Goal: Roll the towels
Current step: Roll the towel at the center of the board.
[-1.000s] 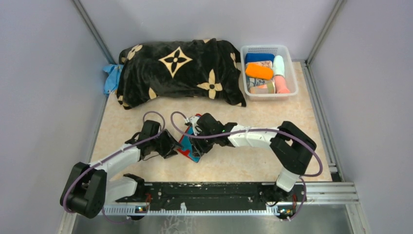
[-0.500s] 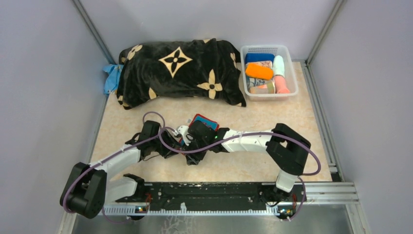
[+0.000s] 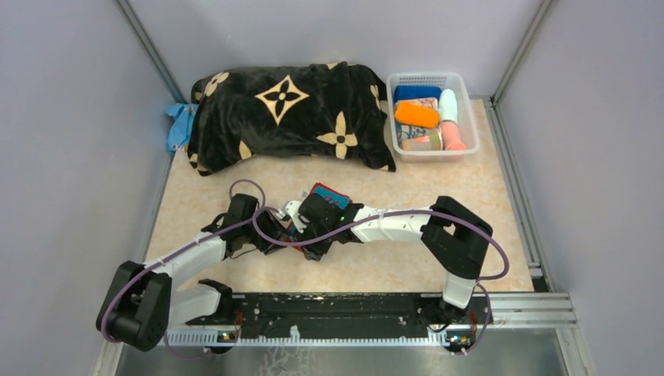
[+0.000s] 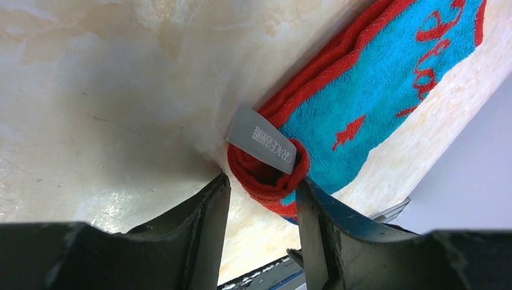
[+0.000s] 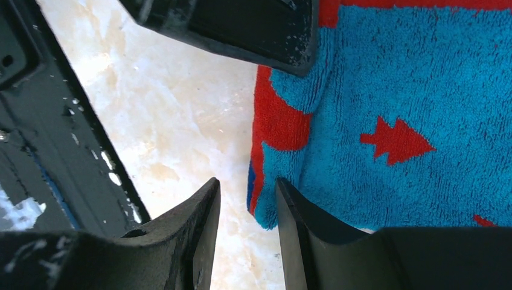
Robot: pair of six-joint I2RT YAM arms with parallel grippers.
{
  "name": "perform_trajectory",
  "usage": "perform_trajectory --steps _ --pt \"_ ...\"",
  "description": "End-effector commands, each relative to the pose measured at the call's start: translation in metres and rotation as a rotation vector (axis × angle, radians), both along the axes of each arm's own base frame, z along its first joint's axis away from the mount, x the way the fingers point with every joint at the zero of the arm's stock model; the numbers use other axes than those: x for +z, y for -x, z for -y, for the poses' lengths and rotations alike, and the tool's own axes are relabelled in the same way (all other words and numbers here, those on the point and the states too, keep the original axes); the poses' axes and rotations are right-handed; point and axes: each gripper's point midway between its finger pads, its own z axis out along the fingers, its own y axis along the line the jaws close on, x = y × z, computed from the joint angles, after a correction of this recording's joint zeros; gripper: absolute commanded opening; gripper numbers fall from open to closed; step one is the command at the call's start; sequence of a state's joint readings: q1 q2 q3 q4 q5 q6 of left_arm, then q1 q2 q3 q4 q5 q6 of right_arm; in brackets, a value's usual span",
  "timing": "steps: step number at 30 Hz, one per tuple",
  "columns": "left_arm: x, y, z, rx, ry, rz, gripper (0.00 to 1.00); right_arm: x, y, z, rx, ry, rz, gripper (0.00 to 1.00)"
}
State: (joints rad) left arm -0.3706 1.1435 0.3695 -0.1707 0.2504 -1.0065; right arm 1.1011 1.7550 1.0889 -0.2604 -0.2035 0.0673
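A red-and-turquoise patterned towel (image 3: 327,195) lies on the table between the two arms, mostly covered by them. In the left wrist view the towel (image 4: 374,90) has one end rolled into a tight red coil with a grey label. That coil sits just at the tips of my left gripper (image 4: 261,184), which is open, and touches the right finger. My right gripper (image 5: 246,187) is open a little over bare table, with the towel's corner (image 5: 392,90) beside its right finger. In the top view the left gripper (image 3: 276,233) and right gripper (image 3: 304,227) nearly touch.
A big black blanket (image 3: 290,110) with cream flowers lies at the back. A light blue cloth (image 3: 178,125) pokes out at its left. A clear white basket (image 3: 462,86) at the back right holds several rolled towels, among them an orange one (image 3: 416,115).
My right gripper has turned a little, almost in place. The towel, earlier showing on its near side, now shows on its far side. The left arm has barely moved.
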Motion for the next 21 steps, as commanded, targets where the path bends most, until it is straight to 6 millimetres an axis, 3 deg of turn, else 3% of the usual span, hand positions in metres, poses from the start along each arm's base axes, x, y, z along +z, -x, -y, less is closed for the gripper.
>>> perform_trajectory --steps 1,8,21 --pt "-0.041 0.032 -0.036 0.034 -0.185 -0.135 0.52 0.001 -0.012 -0.006 0.002 0.016 0.053 0.39" --pt "-0.043 0.034 -0.039 0.038 -0.195 -0.14 0.52 -0.027 -0.009 0.005 0.006 0.127 0.11 0.39" --pt "-0.046 0.035 -0.045 0.045 -0.225 -0.146 0.54 -0.081 -0.01 0.056 0.018 0.493 0.338 0.38"
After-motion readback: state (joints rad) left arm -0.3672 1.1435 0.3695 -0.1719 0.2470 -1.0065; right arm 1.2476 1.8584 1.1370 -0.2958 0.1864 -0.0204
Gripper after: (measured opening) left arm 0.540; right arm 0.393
